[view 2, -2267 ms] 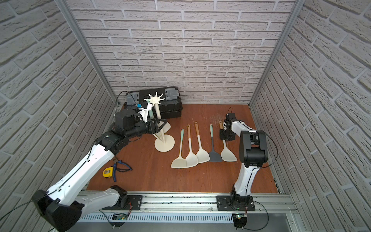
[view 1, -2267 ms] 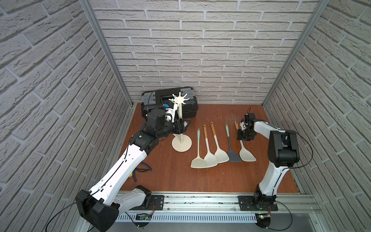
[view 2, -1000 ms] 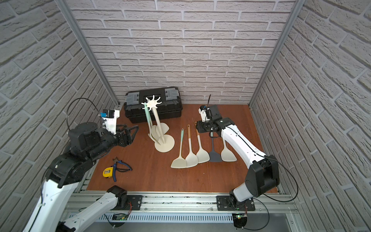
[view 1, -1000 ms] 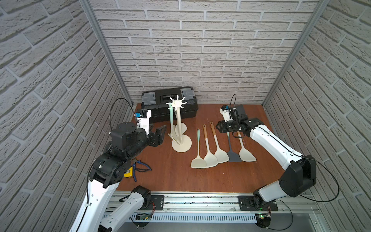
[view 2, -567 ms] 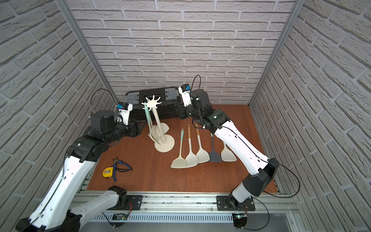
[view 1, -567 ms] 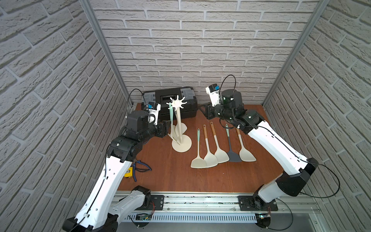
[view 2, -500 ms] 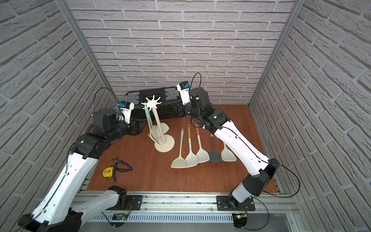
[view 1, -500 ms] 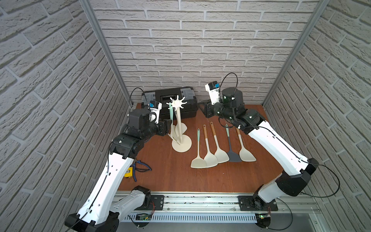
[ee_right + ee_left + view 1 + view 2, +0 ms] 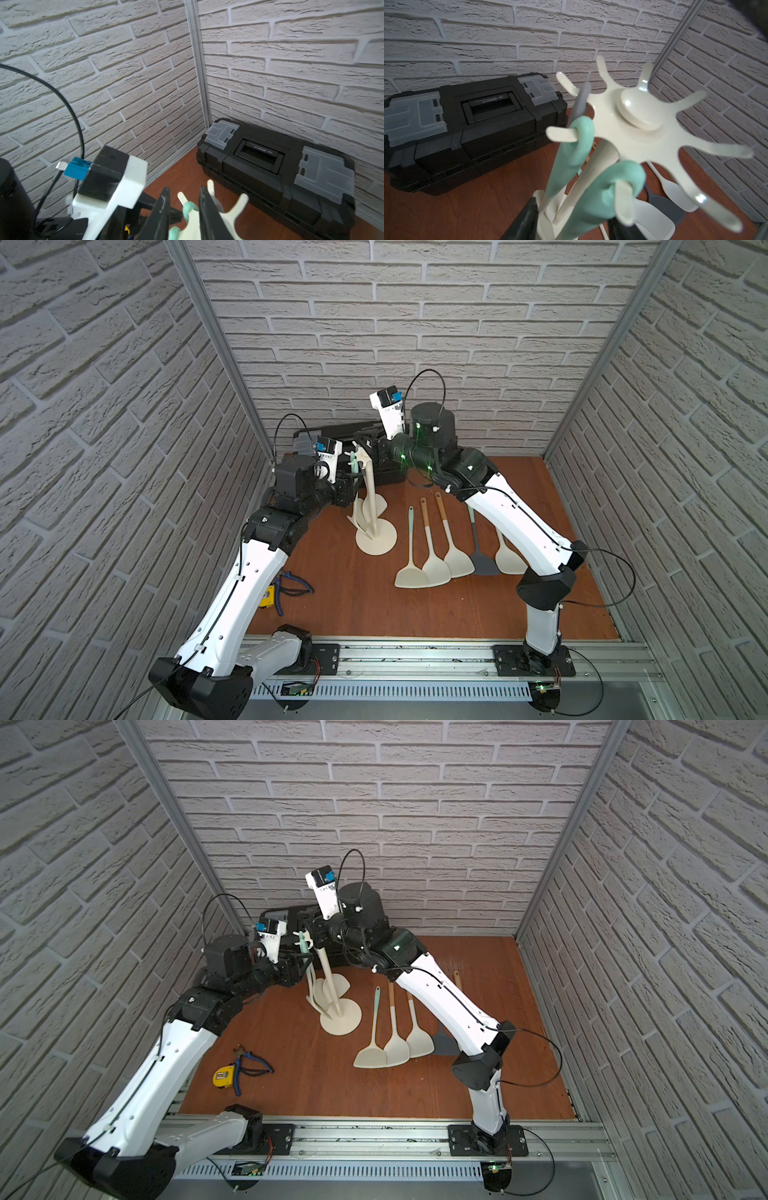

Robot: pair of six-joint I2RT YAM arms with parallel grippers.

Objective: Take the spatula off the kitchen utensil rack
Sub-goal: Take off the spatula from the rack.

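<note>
My left pincer (image 9: 572, 211) reaches in from the left, just under the crown of the kitchen utensil rack (image 9: 376, 543). Its two black fingers stand apart with the mint-green handle of the spatula (image 9: 591, 197) between them. A gap shows on one side, so nothing is gripped. That spatula hangs by its loop from a crown prong, blade down beside the pole. A second spatula (image 9: 571, 149) with the same green handle hangs from the next prong.

My right pincer (image 9: 184, 189) comes in from the right at the crown. Its fingers are only narrowly parted, with a prong and a green loop between them. The view is cramped and I cannot tell whether they pinch anything.

The table (image 9: 353, 614) is red-brown wood, and the rack stands toward its far left. The walls (image 9: 415, 323) on three sides are pale grey brick pattern, with metal posts (image 9: 216, 344) in the far corners and a metal rail (image 9: 415, 655) along the near edge. A black toolbox (image 9: 270, 166) sits against the far wall behind the rack. Right of the rack lie five spatulas (image 9: 436, 568) in a row, handles pointing far. Near the left edge are blue-handled pliers (image 9: 249, 1065) and a yellow tape measure (image 9: 222, 1077).
</note>
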